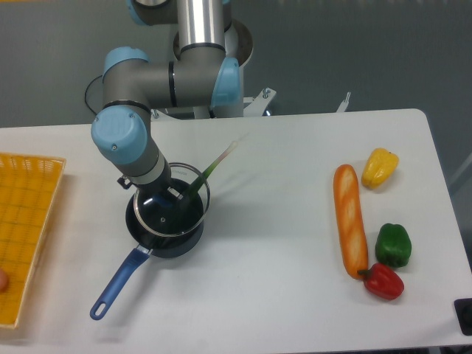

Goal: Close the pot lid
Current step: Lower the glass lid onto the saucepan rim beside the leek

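Over pot (167, 234), tilted lid (171, 206) held, clamped by its knob in gripper (165, 199); far rim beside green stalk (214, 167), not seated.

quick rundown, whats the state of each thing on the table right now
lid: held by the gripper, over the pot, offset toward its far right, not seated
pot: upright, partly uncovered
gripper: over the pot, grip on the lid hidden
leek: sticking out of the pot
bread: lying flat
peppers: resting on the table
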You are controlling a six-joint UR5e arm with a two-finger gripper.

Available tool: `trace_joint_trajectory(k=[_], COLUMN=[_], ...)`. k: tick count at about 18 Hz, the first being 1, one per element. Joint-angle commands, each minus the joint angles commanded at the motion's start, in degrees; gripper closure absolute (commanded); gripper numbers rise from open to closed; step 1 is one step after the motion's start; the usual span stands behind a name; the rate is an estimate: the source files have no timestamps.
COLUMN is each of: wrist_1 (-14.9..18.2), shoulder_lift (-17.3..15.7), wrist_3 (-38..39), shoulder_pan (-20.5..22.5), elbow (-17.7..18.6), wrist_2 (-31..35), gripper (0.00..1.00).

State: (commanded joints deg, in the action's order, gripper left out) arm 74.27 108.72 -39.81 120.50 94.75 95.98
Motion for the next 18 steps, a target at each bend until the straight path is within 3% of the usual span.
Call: trace_joint_trajectory(k=[12,18], wrist_1=[-0.09,-2.11], shoulder_lift=[0.44,1.05], wrist_3=[0.26,1.32], shoulder_pan=[-0.09,-0.61], elbow=[-0.79,-0.88], wrist_2=[0.00,0.09], gripper=[0.56,0.55])
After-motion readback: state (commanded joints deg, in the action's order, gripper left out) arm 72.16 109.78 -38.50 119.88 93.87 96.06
